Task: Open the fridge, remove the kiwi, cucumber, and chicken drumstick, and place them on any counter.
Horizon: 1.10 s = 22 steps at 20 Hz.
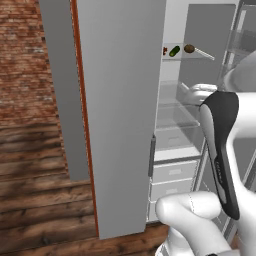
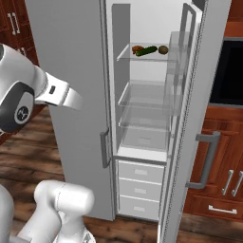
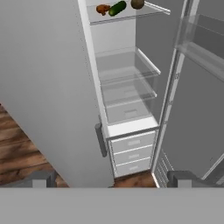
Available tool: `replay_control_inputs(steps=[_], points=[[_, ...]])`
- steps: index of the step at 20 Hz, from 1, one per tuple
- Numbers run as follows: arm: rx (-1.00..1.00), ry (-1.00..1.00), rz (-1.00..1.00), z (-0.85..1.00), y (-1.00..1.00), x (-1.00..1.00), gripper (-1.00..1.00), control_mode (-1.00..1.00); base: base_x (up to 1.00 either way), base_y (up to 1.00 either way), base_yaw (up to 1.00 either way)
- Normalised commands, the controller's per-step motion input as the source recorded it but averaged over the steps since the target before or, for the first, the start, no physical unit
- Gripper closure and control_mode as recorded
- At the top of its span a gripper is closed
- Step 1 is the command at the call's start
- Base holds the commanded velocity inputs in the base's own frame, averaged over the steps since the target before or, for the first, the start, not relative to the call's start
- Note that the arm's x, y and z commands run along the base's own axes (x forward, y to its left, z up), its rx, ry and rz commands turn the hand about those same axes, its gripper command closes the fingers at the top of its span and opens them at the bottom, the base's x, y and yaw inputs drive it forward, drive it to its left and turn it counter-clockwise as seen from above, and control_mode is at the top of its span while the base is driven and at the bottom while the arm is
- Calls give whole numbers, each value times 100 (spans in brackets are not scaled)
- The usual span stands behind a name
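From my left base camera, the tall light-grey fridge [image 1: 120,115] door hides most of the small reddish-brown chicken drumstick [image 1: 165,50]. Hand camera, far above the gripper's fingertips [image 3: 38,179]: the small olive-brown kiwi [image 3: 137,3] is cut by the top edge.

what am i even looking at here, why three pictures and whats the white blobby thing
The white blobby thing is a robot arm with dark joints, standing on a base that can drive. Two pictures come from cameras on that base, left and right behind the arm. The third looks out from the arm's hand; the two small dark finger tips at its bottom stand wide apart, holding nothing.

All three show a tall light-grey fridge with its door open. On the top clear glass shelf lie a reddish-brown chicken drumstick, a slender dark green cucumber and a small olive-brown kiwi. The lower shelves look bare.
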Motion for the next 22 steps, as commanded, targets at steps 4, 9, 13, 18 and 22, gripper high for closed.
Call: replay_control_inputs(steps=[4,9,13,18,22], points=[[0,0,-5,0,-17,-48,-100,-100,0,0,0],[0,2,0,0,0,-1,-100,-100,0,0,0],[0,0,0,0,0,0,-100,100,4,0,1],[0,0,0,0,0,0,-100,100,15,-7,0],[0,0,0,0,0,0,-100,100,3,-36,0]])
